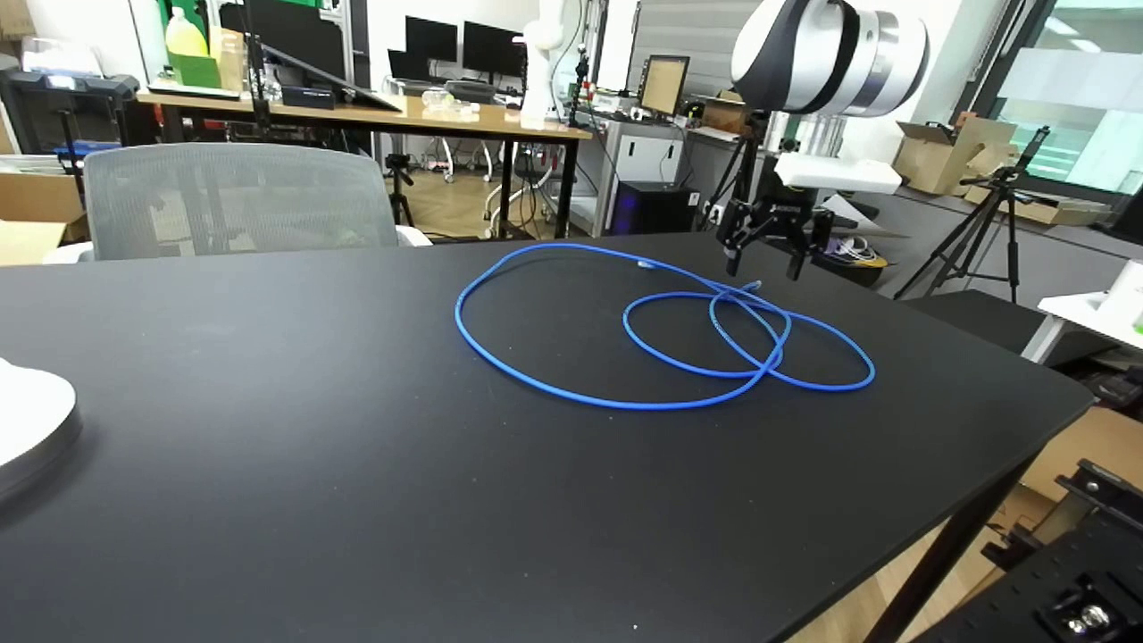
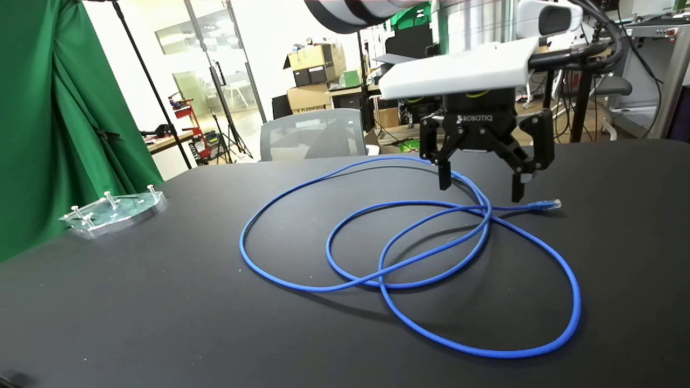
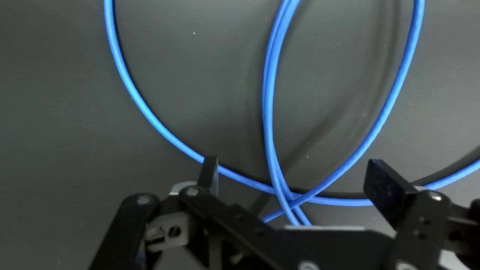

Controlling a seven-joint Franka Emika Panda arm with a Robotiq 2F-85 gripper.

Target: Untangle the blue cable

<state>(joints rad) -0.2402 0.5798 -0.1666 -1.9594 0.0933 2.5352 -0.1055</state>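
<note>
The blue cable lies on the black table in large overlapping loops, in both exterior views. In an exterior view its strands cross at several places, and one end with a clear connector points away from the loops. A second pale end shows beside the far strand. My gripper is open and empty above the table, over the crossing near the connector end; it also shows in an exterior view. In the wrist view the cable crosses between and below the open fingers, apart from them.
The black table ends at a right edge near the cable. A clear plate with upright bolts stands at the table's left in an exterior view. A white rounded object sits at the left edge. A grey chair stands behind the table.
</note>
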